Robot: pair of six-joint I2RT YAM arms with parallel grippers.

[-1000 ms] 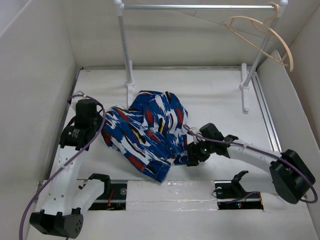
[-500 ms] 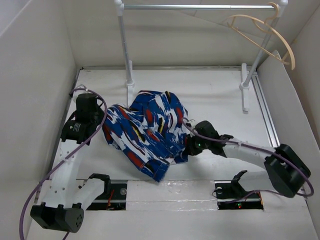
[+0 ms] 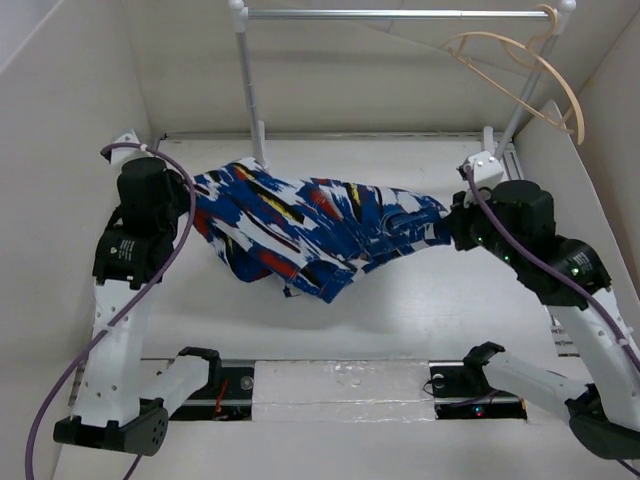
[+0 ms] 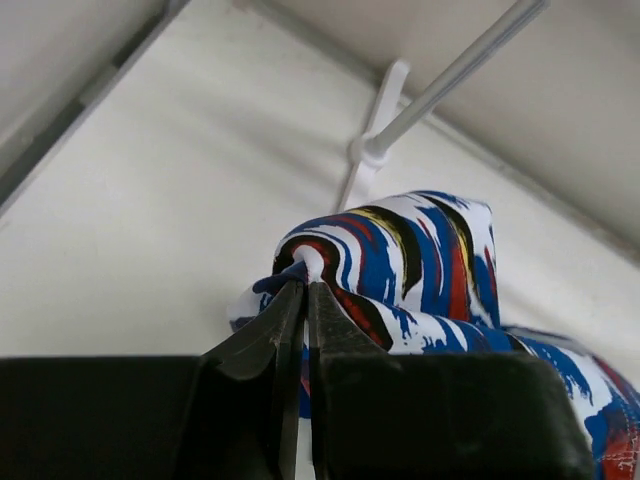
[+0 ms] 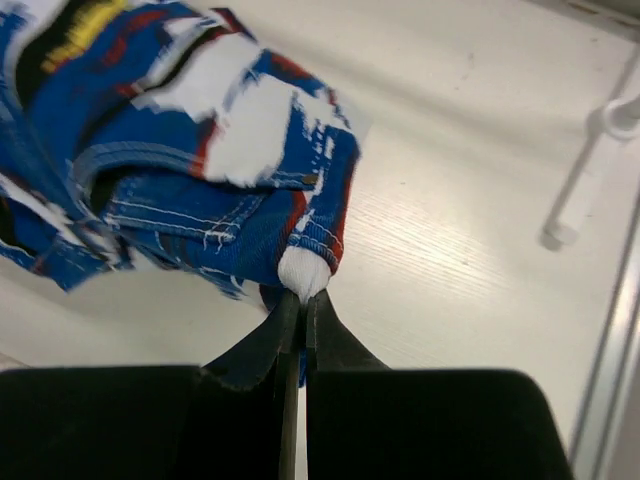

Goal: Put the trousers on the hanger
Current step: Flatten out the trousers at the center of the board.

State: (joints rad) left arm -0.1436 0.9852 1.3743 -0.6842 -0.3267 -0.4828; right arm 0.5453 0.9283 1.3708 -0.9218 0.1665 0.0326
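Blue trousers (image 3: pixel 310 225) stretched between left claw (image 4: pixel 303 287) and right claw (image 5: pixel 300 298), both pinching fabric edges; hanger (image 3: pixel 480 35) on rail (image 3: pixel 400 14), well apart.

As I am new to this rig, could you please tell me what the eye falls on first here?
The bright blue streaked trousers dominate, stretched over the middle of the table between the left tool and the right tool, each shut on a pinch of fabric. Next comes the pale wooden hanger, hanging bare at the right end of the rail behind.
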